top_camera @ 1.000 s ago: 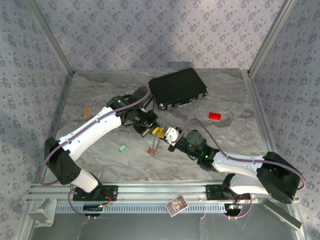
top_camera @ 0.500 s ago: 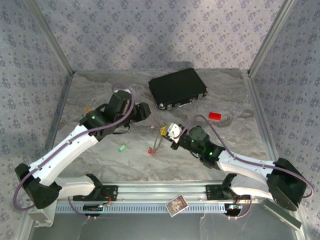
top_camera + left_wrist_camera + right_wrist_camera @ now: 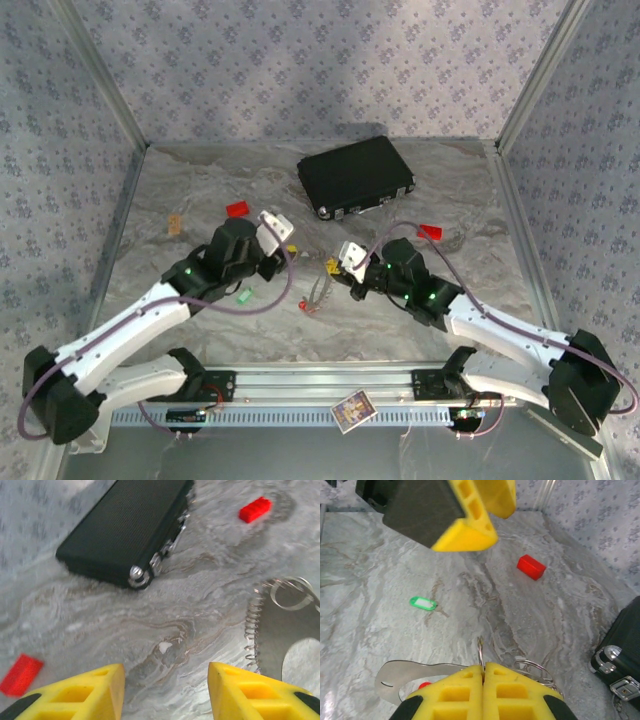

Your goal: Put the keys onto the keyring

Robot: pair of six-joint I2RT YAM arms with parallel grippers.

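My left gripper [image 3: 166, 686] hangs with its jaws half apart and nothing between them, over bare marbled table [image 3: 90, 625] in front of the black case [image 3: 125, 535]. The case is the 1 container here; it lies flat with its lid down and its metal latches along the near edge, so I cannot tell what is inside. My right gripper [image 3: 483, 670] has its yellow fingers pressed tight together on a thin wire ring of the keyring [image 3: 250, 625], which hangs in the air between the 2 arms, its beaded edge and flat shiny part off the surface. The red key is on it. The green key [image 3: 423, 603] lies loose on the table, apart from the ring and on its left-arm side. The red key [image 3: 302, 307] hangs at the ring's near end. 2 red blocks sit on the table, 1 [image 3: 255, 509] to the right of the case, the other [image 3: 20, 672] to its left.
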